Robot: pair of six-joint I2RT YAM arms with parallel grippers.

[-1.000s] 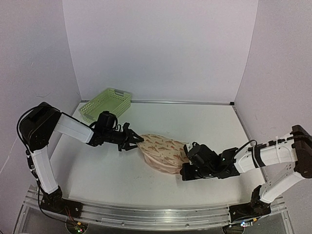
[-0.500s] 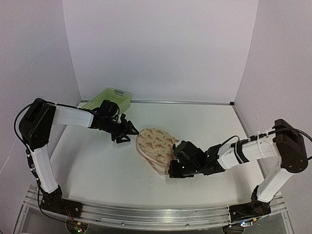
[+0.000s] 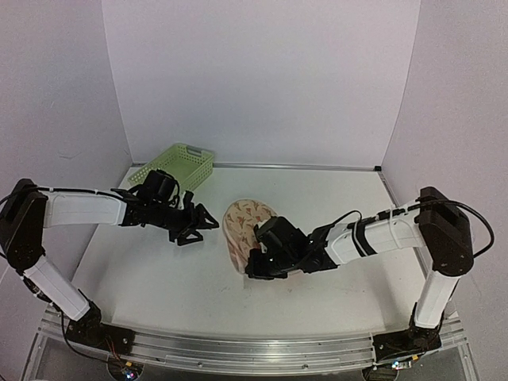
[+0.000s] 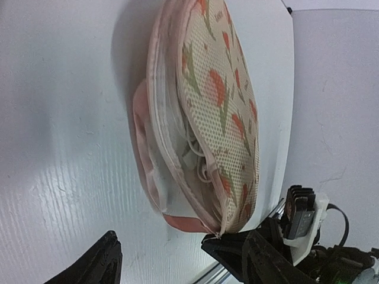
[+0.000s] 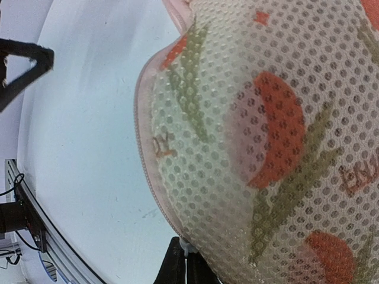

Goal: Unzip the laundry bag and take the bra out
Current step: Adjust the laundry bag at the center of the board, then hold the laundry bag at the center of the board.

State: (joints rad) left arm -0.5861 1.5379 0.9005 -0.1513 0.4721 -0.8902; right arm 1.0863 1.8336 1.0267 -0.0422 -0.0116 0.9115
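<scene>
- Since 0.5 s ago the laundry bag [image 3: 244, 226] has swung round: its long axis slanted across the table [image 3: 159, 270], now it runs approx. near-far. One end points at the back wall [image 3: 262, 79], the other at the arm bases.
- Bag's near end is held up off the table by the R gripper; the bag is to the right of the green basket [image 3: 171, 168] & nearer the bases, well apart from it.
- R gripper [image 3: 252, 271] has moved toward the basket side along w/ the bag's near end. Its fingers [image 5: 174, 269] are pinched together on the bag's near edge at the zip line, w/ a small white bit [image 5: 185, 248] just at their tips.
- L gripper [image 3: 198, 228] sits btwn basket & bag, nearer the bases than the basket. It has backed off the bag; fingers [image 4: 109, 260] are spread wide, holding nothing, clear of the fabric.
- L wrist view: the bag's edge facing the L gripper gapes open. White cord-like stuff [image 4: 195, 154] shows inside; can't tell what it is.
- Patterned face w/ orange-red & green motifs is on top.
</scene>
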